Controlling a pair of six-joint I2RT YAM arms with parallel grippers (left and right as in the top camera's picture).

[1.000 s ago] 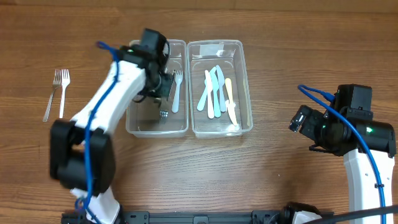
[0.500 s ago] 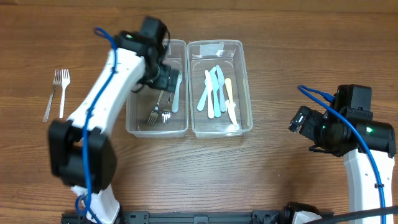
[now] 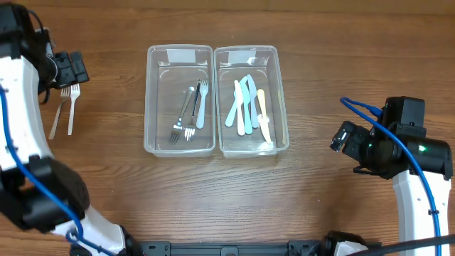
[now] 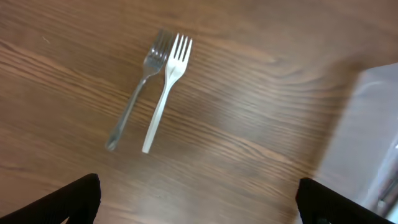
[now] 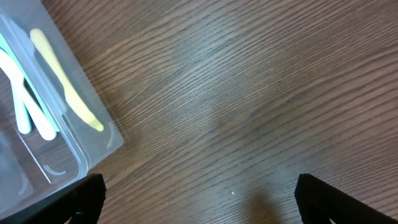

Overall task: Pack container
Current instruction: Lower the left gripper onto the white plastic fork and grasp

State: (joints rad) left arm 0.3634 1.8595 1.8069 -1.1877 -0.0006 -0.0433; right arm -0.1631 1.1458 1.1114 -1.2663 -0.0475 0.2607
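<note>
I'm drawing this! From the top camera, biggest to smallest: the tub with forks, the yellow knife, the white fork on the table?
1. Tub with forks.
2. Yellow knife and white fork: about equally long, a tie.

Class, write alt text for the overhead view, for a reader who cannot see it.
Two clear plastic containers sit side by side on a wooden table: the left container holds forks, the right container pastel knives. Two loose forks lie at far left by the left gripper; the right gripper hangs at far right.
</note>
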